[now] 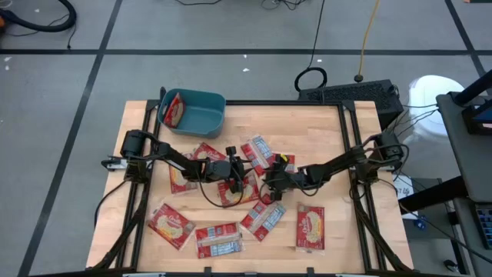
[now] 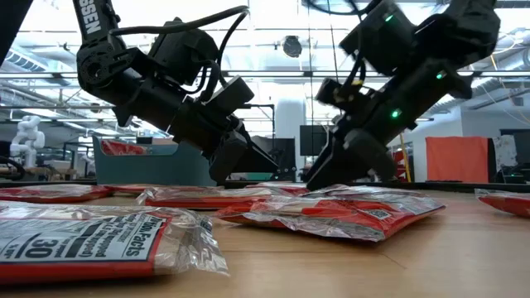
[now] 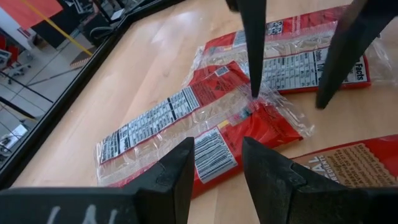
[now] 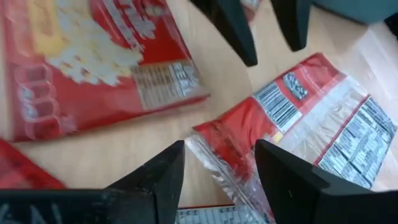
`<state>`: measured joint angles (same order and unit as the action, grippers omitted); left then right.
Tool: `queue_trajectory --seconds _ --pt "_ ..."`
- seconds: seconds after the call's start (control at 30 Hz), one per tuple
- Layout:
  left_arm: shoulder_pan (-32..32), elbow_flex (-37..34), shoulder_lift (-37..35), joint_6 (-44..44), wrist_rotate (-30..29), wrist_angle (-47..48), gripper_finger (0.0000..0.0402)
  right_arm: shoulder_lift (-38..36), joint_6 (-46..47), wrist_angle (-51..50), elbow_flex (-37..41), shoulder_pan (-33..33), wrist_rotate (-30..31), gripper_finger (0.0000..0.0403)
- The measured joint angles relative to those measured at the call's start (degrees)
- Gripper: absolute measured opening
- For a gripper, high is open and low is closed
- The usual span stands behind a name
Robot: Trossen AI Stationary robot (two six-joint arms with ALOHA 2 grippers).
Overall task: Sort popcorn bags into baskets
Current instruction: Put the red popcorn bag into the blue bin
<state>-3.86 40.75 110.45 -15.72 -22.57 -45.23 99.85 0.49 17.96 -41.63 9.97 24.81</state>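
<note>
Left gripper (image 1: 244,178) and right gripper (image 1: 267,181) parted, empty, over scattered popcorn bags (image 1: 264,218) mid-tabletop (image 1: 323,146); teal basket (image 1: 201,115) behind holding one bag

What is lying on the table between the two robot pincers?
From above, one red popcorn bag lies between the left pincer and the right pincer; both are open and empty.

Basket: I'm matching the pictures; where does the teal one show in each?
High view: teal basket at the table's far-left corner.
Low view: far back, behind the left arm.
Left wrist view: not in it.
Right wrist view: probably the teal corner edge.
Landmark: left gripper, in all four.
</note>
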Motion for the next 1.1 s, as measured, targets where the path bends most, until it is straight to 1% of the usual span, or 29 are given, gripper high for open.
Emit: queue_trajectory --seconds 0.07,0.17,0.27,0.37,0.53,0.57,0.67,0.77,0.83,0.87,0.97,1.0,1.1 --pt "0.0 0.0 0.0 0.06 0.0 0.31 0.0138 1.29 -1.46 -1.33 -1.94 -0.49 0.0 0.0181" --pt "0.0 0.0 0.0 0.38 0.0 0.49 0.0138 2.7 -1.99 -7.19 -4.77 -1.59 0.61 0.0177" --pt "0.0 0.0 0.0 0.45 0.0 0.54 0.0138 4.08 -2.63 -9.54 -5.96 -2.63 0.55 0.0166" --pt "0.0 0.0 0.0 0.45 0.0 0.54 0.0138 4.93 -2.62 -9.17 -5.96 -3.27 0.27 0.0129" --pt "-0.32 0.0 0.0 0.42 0.05 0.65 0.0138 4.39 -2.77 -9.23 -5.85 -3.42 -0.59 0.0022" --pt "-0.51 0.0 0.0 0.16 0.11 0.65 0.0138 3.97 -2.77 -9.32 -5.83 -3.42 -0.67 0.0011" --pt "-1.6 0.0 0.0 -1.47 0.48 1.17 0.0139 2.69 -2.43 -9.63 -5.72 -3.63 -1.39 0.0011" --pt "-3.18 0.0 0.0 -5.6 0.5 1.72 0.0143 0.14 -0.76 -9.76 -5.66 -4.34 -2.93 0.0003" --pt "-4.26 0.0 0.0 -8.41 -0.16 1.65 0.0157 -1.89 0.35 -9.42 -5.68 -4.91 -4.13 0.0002" --pt "-4.72 0.0 -0.02 -9.48 -1.62 1.43 0.0167 -2.69 0.72 -9.4 -5.68 -5.15 -4.49 0.0002" --pt "-5.71 0.0 -0.04 -13.18 -8.91 0.38 0.021 -4.75 0.7 -9.59 -5.68 -5.97 -6.8 0.0001" --pt "-5.69 0.0 -0.06 -14.91 -10.37 0.0 0.0226 -5.37 0.72 -9.48 -5.68 -6.22 -7.53 0.0001" --pt "-4.55 0.0 -0.05 -19.15 -10.9 -1.91 0.0269 -6.64 0.76 -9.28 -5.68 -6.69 -9.51 0.0"
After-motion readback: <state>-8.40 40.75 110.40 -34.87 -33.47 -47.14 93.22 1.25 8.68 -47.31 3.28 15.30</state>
